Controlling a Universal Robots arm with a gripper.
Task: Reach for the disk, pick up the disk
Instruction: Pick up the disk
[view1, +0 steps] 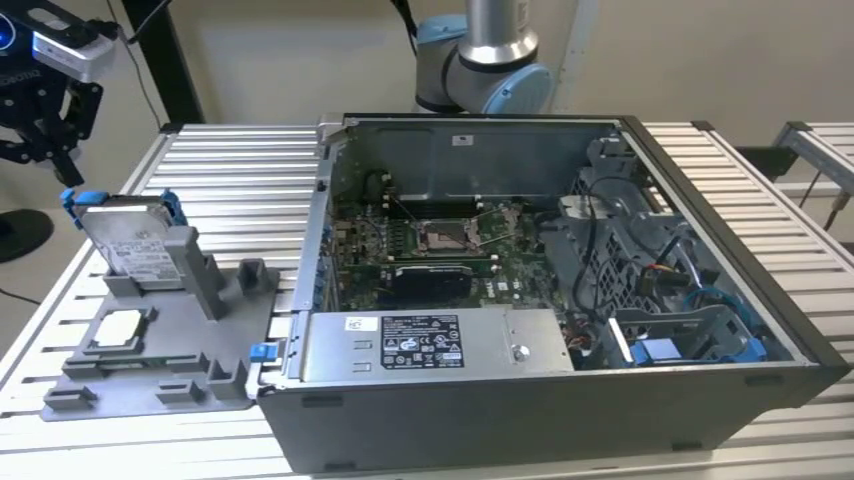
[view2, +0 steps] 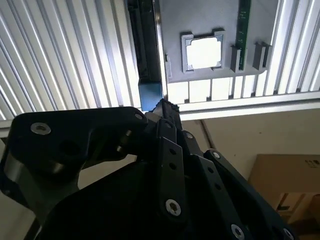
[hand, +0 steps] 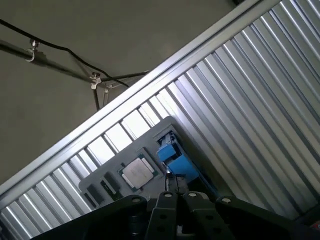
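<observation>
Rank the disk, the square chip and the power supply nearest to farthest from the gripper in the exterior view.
1. Disk, upright in the grey holder, below the gripper.
2. Square chip, flat on the holder's base.
3. Power supply, toward the exterior view's right.

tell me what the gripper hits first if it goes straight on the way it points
Probably the disk: the gripper points down at its blue top corner. Depth is unclear in the exterior view, so it might just miss.

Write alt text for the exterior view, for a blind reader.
The gripper hangs close above the disk, which stands on edge in a grey holder on a slatted metal table, at the exterior view's left. An open computer case sits at the view's middle.
</observation>
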